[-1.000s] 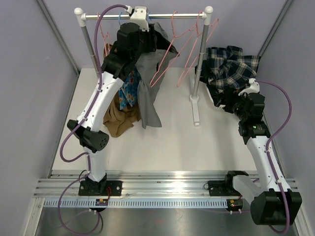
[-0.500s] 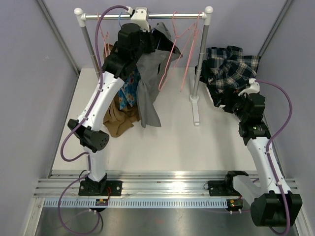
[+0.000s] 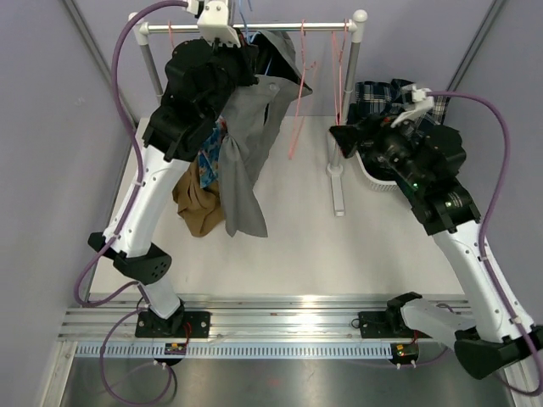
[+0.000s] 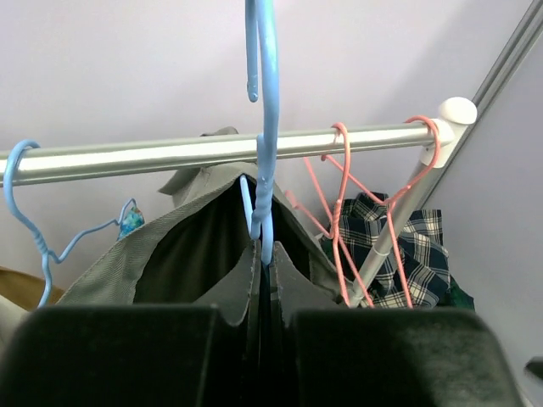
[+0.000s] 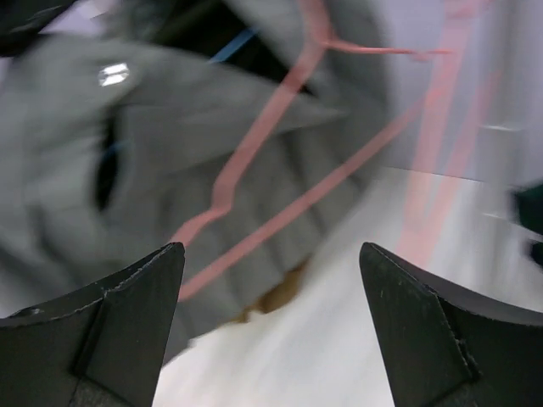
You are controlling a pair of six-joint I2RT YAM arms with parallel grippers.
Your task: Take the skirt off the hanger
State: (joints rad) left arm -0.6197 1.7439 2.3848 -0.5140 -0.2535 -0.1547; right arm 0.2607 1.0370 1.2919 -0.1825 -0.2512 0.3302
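Note:
The grey skirt (image 3: 246,144) hangs in long folds from a blue hanger (image 4: 268,127). My left gripper (image 4: 265,250) is shut on the hanger's neck just under the hook. In the left wrist view the hook stands above the rail (image 4: 170,154), free of it, and the skirt's waistband (image 4: 127,254) spreads beyond the fingertips. My right gripper (image 5: 271,248) is open and empty, held in the air right of the skirt (image 5: 153,127) and facing it. In the top view it (image 3: 341,137) sits beside the rack's right post.
Pink empty hangers (image 3: 299,93) dangle on the rail (image 3: 280,27) between skirt and right post (image 3: 346,93). A floral garment (image 3: 210,154) and a brown one (image 3: 197,203) hang behind the skirt. A plaid garment (image 3: 399,95) fills a white basket at the right. The rack's foot (image 3: 338,191) lies on the table.
The left jaws closed on the hanger's neck and the left arm rose, lifting hanger and skirt off the rail. The right arm swung up and left from the plaid garment toward the skirt.

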